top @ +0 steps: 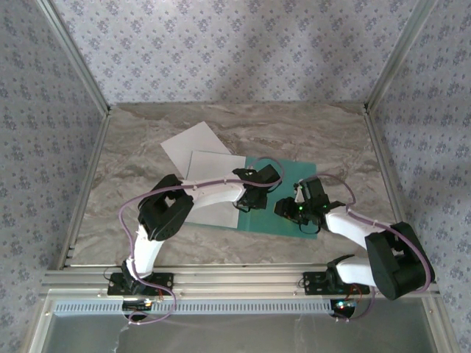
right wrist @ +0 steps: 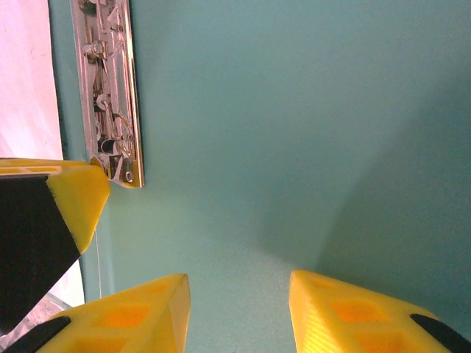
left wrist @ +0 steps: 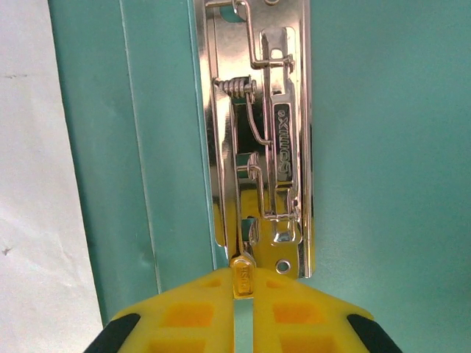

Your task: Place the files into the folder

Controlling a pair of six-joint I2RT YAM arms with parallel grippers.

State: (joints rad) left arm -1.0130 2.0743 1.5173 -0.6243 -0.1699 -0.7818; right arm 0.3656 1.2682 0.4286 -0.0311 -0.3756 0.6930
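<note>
The folder [top: 293,175] is flat teal-green with a shiny silver clip [left wrist: 274,147] inside, and the two files [top: 193,143] to its left are plain white. Table [top: 316,132] is marbled grey-beige with pale streaks, walls [top: 235,44] are lilac-grey wallpaper with a tiny repeating flower print. The left arm [top: 217,195] and right arm [top: 353,229] are white with black joints and lilac cables [top: 125,213], while the left gripper [left wrist: 245,287] and right gripper [right wrist: 239,301] are bright yellow with black patches.
</note>
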